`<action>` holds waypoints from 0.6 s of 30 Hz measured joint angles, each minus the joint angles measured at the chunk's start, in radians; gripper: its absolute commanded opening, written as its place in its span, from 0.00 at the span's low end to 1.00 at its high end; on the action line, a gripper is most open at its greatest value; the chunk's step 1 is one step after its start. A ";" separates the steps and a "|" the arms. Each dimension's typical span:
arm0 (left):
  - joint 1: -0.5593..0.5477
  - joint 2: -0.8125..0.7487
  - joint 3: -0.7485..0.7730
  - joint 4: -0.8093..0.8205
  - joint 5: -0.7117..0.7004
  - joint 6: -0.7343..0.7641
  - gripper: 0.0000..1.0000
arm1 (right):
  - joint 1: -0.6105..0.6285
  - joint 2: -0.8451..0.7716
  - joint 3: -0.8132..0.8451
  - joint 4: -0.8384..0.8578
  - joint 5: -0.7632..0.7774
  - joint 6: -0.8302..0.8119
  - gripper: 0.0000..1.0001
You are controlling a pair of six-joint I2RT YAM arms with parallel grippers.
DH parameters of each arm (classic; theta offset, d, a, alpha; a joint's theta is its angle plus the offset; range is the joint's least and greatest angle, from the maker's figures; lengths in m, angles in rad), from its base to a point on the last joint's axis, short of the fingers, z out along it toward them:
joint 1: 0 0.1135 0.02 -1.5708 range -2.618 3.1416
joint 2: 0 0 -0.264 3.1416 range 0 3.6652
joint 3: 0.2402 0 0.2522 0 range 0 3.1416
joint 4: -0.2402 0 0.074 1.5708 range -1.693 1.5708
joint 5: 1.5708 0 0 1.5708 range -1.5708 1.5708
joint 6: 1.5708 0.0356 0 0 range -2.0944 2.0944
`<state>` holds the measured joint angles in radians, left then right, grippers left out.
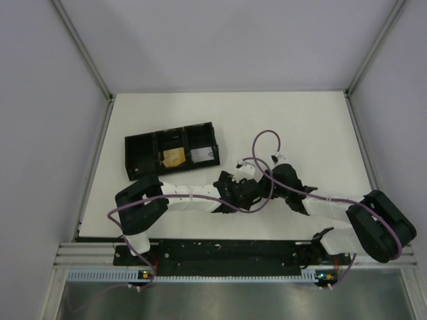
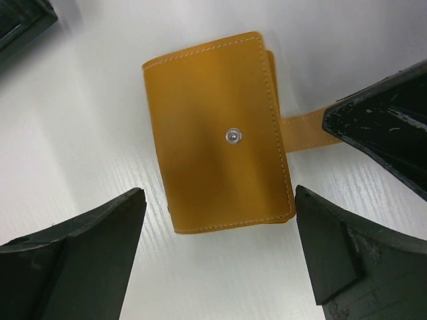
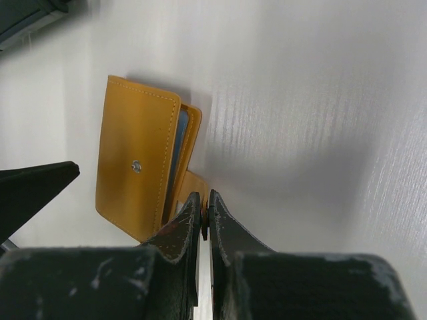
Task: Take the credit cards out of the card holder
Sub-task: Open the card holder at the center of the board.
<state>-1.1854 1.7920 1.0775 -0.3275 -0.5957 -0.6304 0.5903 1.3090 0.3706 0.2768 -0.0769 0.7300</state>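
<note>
Card holder (image 2: 217, 133) flat on surface (image 3: 320, 133), between left pincer (image 2: 220, 200) tips, wide open, empty. Right pincer (image 3: 203, 203) pinched shut on its tab. Risk: tab slips free, or unpinned holder drags, credit cards (image 3: 179, 140) stay inside.

No legible text, label, brand mark or numeral appears in any view. The orange-tan stitched leather card holder (image 2: 213, 133) bears only a plain round metal snap stud (image 2: 233, 136). The black three-compartment plastic tray (image 1: 172, 150) is too small to read.
</note>
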 measured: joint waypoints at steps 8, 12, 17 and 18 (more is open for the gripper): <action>0.000 -0.015 -0.006 -0.027 -0.067 -0.030 0.80 | -0.010 -0.009 -0.005 0.000 0.000 0.000 0.00; 0.010 -0.066 -0.035 -0.016 -0.085 -0.034 0.77 | -0.011 -0.013 -0.005 0.000 0.000 0.000 0.00; 0.041 -0.096 -0.046 0.012 -0.101 -0.024 0.73 | -0.011 -0.013 -0.005 -0.001 -0.006 -0.003 0.00; 0.050 -0.096 -0.046 0.018 -0.101 -0.020 0.73 | -0.011 -0.013 -0.005 -0.001 -0.008 -0.003 0.00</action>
<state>-1.1358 1.6958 1.0317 -0.3099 -0.6971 -0.6506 0.5789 1.2964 0.3660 0.2760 -0.0845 0.7265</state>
